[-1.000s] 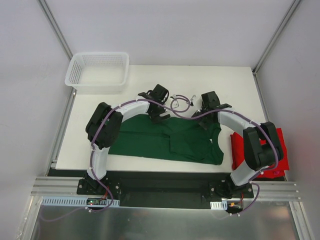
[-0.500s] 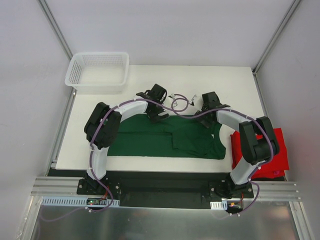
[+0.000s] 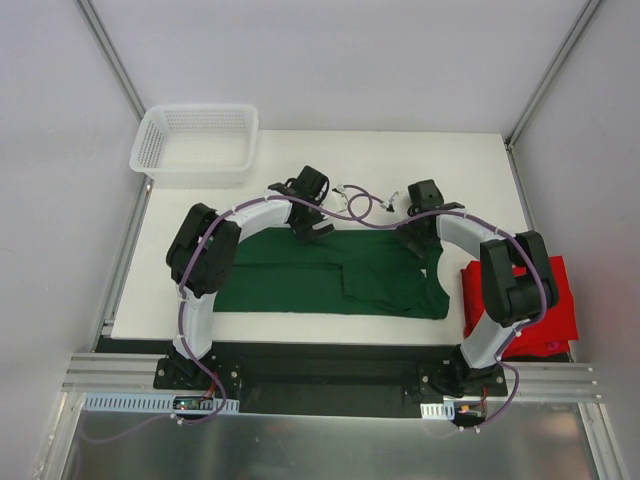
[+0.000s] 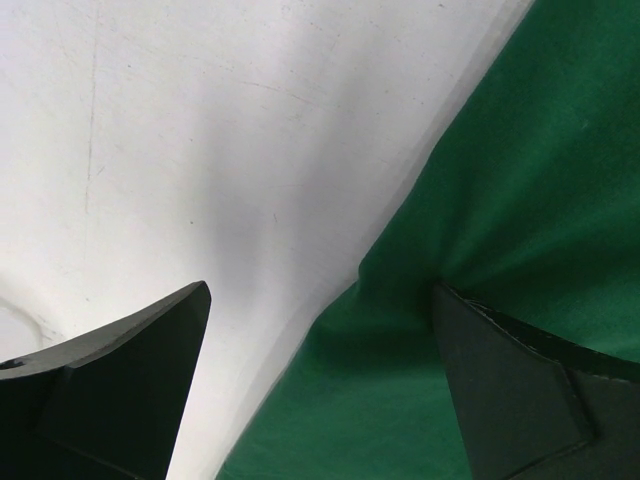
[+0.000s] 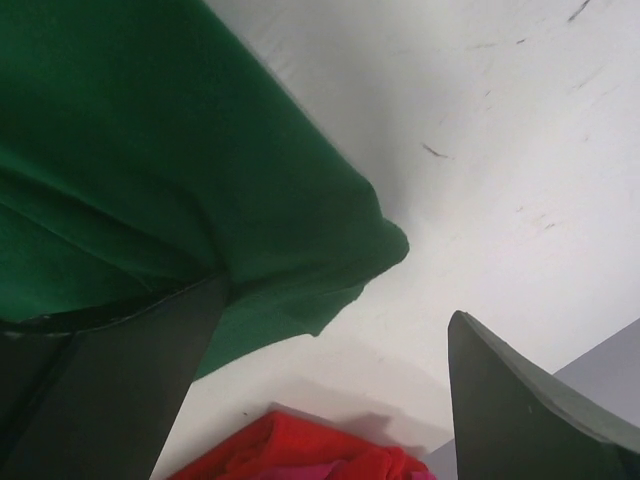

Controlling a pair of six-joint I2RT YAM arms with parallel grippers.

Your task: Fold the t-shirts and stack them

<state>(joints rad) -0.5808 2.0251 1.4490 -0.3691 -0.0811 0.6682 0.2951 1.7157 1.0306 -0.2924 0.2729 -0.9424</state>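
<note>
Both arms have drawn back toward the far hem, and the green t-shirt (image 3: 330, 280) now lies flatter, a long folded band across the near half of the table (image 3: 400, 160). That fold looks released. The left gripper (image 3: 312, 222) hovers at the hem, jaws spread wide, pinching nothing. The right gripper (image 3: 415, 235) straddles the shirt's corner, equally spread, empty. The red t-shirt (image 3: 565, 300) sits at the right edge, not yet stacked.

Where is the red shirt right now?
In the top view, the red t-shirt lies at the near right corner of the table, just right of the green t-shirt.
</note>
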